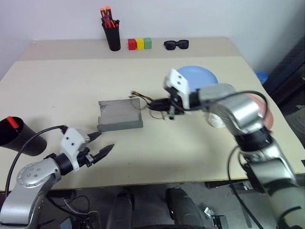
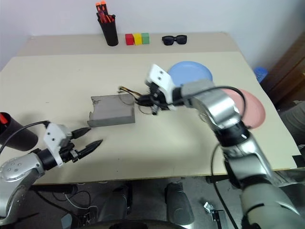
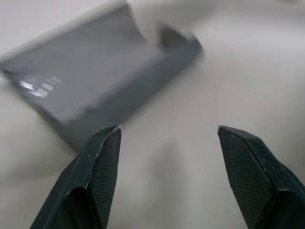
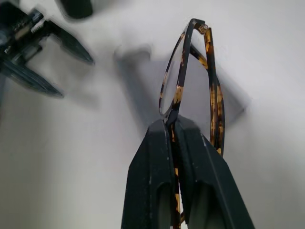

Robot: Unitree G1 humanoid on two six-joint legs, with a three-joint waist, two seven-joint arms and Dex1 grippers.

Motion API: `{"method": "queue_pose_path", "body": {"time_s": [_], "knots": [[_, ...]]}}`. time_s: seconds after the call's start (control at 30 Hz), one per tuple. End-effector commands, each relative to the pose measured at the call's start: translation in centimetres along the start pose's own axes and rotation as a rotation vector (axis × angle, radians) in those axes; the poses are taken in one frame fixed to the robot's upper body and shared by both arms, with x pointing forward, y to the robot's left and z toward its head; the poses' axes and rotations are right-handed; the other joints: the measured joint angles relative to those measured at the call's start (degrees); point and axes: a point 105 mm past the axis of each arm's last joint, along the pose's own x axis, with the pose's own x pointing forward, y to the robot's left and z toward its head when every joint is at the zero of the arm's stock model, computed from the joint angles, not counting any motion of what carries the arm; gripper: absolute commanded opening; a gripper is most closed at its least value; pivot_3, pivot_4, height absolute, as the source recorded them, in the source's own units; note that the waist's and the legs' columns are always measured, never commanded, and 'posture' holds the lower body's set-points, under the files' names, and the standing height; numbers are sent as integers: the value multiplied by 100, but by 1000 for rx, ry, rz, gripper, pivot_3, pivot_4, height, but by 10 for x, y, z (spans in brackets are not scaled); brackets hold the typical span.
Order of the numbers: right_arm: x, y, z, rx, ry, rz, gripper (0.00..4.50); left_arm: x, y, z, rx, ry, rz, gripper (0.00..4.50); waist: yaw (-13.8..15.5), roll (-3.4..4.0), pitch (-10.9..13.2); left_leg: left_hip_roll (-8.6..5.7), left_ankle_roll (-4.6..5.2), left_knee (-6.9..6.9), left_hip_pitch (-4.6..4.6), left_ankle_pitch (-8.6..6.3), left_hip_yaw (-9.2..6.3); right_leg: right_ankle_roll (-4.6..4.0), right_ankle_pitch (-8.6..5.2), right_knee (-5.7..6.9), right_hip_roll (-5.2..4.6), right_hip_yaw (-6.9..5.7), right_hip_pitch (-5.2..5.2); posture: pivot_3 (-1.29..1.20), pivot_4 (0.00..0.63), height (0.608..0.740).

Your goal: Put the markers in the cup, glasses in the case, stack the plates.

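Right gripper [image 4: 174,126]: fingers pressed together on the rim of the thin tortoiseshell wire-frame glasses [image 4: 190,81], holding them clear of the beige surface [image 1: 190,148] just beside the case's open end.
Glasses: pinched at the frame, folded temples hanging alongside — lifted, not inside the case.
Case [image 1: 119,114]: grey fabric-textured oblong hinged case, lying open on the surface at mid-table, between the two arms.
Left gripper [image 1: 97,145]: two black fingers spread apart, holding nothing, hovering low near the front edge and aimed toward the case, right by its near left corner.
Cup [image 1: 19,136]: large matte black tapered cup at the left edge of the surface, with a red-capped marker [image 1: 13,122] poking out of it; a second marker inside cannot be made out.
Plates: light blue round plate [image 1: 200,76] behind the right arm; pink round plate [image 2: 250,107] apart from it toward the right edge, partly hidden by the arm — not stacked.
Far edge: narrow black pen holder with orange-capped markers [image 1: 112,33], red, yellow and green blocks [image 1: 139,44], chunky black sunglasses [image 1: 176,45].
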Motion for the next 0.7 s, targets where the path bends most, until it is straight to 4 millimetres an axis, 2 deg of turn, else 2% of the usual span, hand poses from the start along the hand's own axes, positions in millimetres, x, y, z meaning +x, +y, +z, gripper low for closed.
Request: {"method": "queue_pose_path", "body": {"time_s": [0.03, 0.17, 0.3, 0.5, 0.7], "knots": [[29, -12, 16, -74, -21, 26, 59, -9, 8, 6, 25, -71, 50, 3307, -14, 2, 2, 0, 0, -2, -2, 0, 1, 2, 0, 0, 0, 0, -2, 0, 150, 740], [61, -11, 26, -70, -30, 108, 59, -15, 9, 0, 31, -72, 78, 3307, -7, 4, 3, 0, 0, -14, -3, 0, 1, 4, 0, 2, 1, 0, -6, 0, 150, 740], [83, -2, 15, -97, 27, 203, 59, -21, 6, -3, 22, -72, 94, 3307, -14, 4, 3, 0, -1, -14, -2, -1, 0, 3, 0, 4, 1, -3, -4, 0, 150, 740], [89, 0, -9, -125, 104, 250, 59, -27, -1, -6, -1, -63, 91, 3307, -18, 6, 4, -1, -3, -14, -3, -1, 0, 1, -1, 3, 1, -3, -6, 0, 150, 740], [83, 2, -24, -127, 149, 299, 59, -28, -3, -12, -2, -48, 86, 3307, -26, 10, 6, 0, -3, -20, -2, -1, 0, 1, -1, 5, 2, -2, -12, 0, 150, 740]]}}
